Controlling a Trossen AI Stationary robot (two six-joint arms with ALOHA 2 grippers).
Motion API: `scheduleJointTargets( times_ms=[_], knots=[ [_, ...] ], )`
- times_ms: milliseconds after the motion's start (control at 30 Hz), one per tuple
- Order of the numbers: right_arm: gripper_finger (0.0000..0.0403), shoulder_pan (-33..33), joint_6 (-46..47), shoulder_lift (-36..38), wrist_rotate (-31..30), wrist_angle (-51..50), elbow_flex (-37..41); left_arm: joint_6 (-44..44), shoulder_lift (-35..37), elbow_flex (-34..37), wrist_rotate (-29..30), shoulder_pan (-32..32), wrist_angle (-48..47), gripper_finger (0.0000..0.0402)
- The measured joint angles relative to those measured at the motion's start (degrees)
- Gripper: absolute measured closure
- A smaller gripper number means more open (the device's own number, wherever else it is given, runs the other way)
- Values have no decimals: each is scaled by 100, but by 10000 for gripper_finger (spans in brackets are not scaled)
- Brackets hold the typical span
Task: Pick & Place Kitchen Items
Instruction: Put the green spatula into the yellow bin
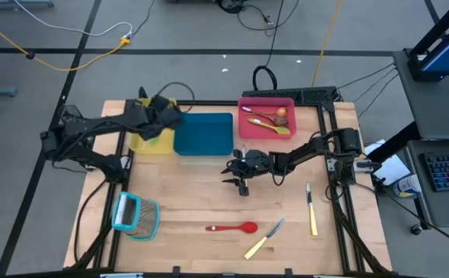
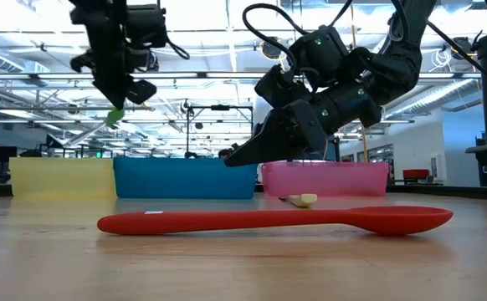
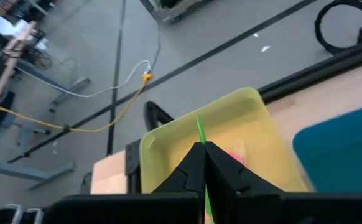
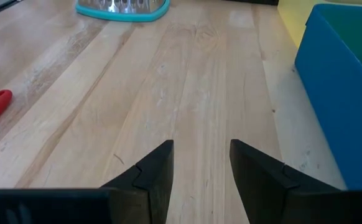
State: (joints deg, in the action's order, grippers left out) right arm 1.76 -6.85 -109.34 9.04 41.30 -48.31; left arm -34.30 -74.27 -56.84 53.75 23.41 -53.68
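Note:
My left gripper (image 1: 152, 130) is over the yellow tray (image 1: 141, 144) at the table's far left, shut on a thin green utensil (image 3: 199, 127). My right gripper (image 1: 236, 174) is open and empty, a little above the bare wood near the table's middle, just on the near side of the blue tray (image 1: 204, 133). A red spoon (image 1: 232, 228) lies flat near the front edge, and also shows in the low view (image 2: 269, 221). Two cream-handled knives (image 1: 265, 238) (image 1: 311, 208) lie on the table at the front right. My left gripper pinches the green utensil between its two shut fingers. A thin green strip (image 3: 199, 124) sticks out past the fingertips. In the low view a green end (image 2: 114, 117) shows below the fingers. The utensil is lifted clear, above the yellow tray.
The red tray (image 1: 244, 131) at the far right holds several utensils, among them a green spoon (image 1: 275, 127). The light-blue-framed grater (image 1: 136, 215) lies at the front left. Something pink (image 3: 234, 152) lies in the yellow tray. Bare wood lies ahead of my right gripper (image 4: 201, 152).

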Motion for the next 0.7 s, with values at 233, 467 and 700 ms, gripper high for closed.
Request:
scheduleJointTargets(
  times_ms=[233,467,700],
  knots=[
    [250,0,0,0,0,-2,0,677,-288,0,-574,620,879,399],
    [250,2,14,0,0,-108,0,656,-902,0,-682,825,888,398],
    [250,2,15,0,0,-131,0,662,-1601,0,-1062,851,897,397]
  ],
)
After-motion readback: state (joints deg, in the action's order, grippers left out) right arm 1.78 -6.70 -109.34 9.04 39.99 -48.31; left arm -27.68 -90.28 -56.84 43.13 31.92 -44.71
